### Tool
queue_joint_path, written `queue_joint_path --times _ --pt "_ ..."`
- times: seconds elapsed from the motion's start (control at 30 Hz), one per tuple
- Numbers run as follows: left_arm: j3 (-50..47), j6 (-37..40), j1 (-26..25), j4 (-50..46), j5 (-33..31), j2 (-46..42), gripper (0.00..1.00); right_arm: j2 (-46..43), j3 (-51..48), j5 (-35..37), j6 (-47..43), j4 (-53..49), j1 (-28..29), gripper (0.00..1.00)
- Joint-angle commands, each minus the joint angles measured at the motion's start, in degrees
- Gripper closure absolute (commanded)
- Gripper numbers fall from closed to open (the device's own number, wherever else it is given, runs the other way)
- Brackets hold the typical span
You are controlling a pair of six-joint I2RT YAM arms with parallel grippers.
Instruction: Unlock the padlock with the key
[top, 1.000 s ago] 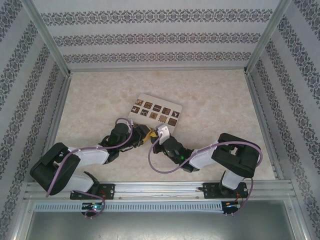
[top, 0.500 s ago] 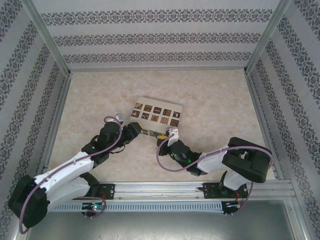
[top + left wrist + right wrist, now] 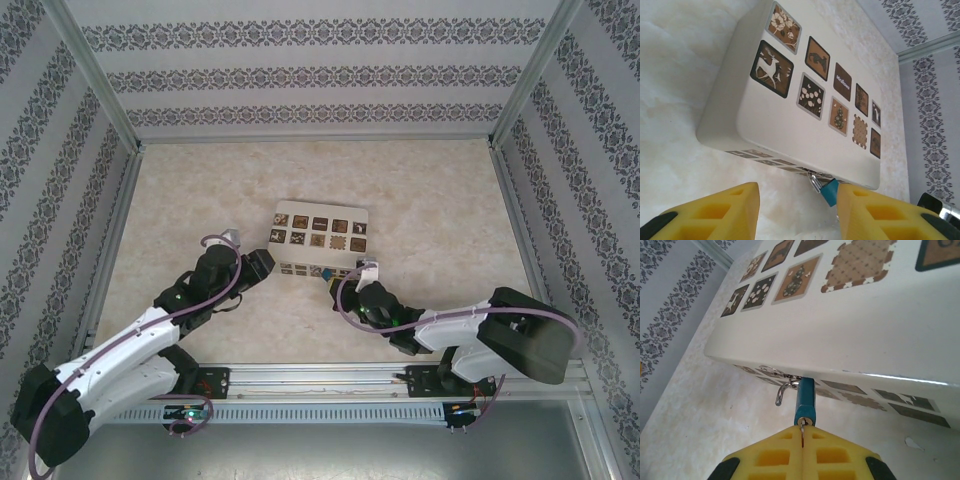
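Left arm (image 3: pixel 120 350) and right arm (image 3: pixel 450 322) stretch low toward each other, left fingers (image 3: pixel 705 212) spread apart, right fingers (image 3: pixel 770 457) pressed together

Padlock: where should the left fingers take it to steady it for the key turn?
Take the padlock by its blue body, closing on the two side faces, coming in from the left gripper's side along the cream box's front wall. The body juts out from that wall; its free end is taken by the right gripper, shut on the key. The shackle is too thin.
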Motion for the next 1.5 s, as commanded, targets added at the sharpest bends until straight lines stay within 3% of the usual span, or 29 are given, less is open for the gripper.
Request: queue_joint_path --times 0.0,0.33,1.1,1.47 --pt "2.46 2.19 -0.81 -1.69 -0.52 0.38 0.56 -1.25 -1.23 -3.96 4.85 -4.26 -1.06 1.0" --pt "2.97 2.55 -0.82 -2.31 -0.45 0.58 0.56 -0.08 -2.24 -9.12 7.08 -4.25 -3.06 1.0" --pt "3.83 3.9 -0.81 -3.3 -1.57 1.51 0.52 8.75 -1.73 -12.23 8.75 2.54 -4.26 1.0" --pt "5.28 6.34 -0.67 -4.99 -2.23 3.22 0.43 6.65 -2.08 -13.12 7.39 1.17 -5.02 0.86"
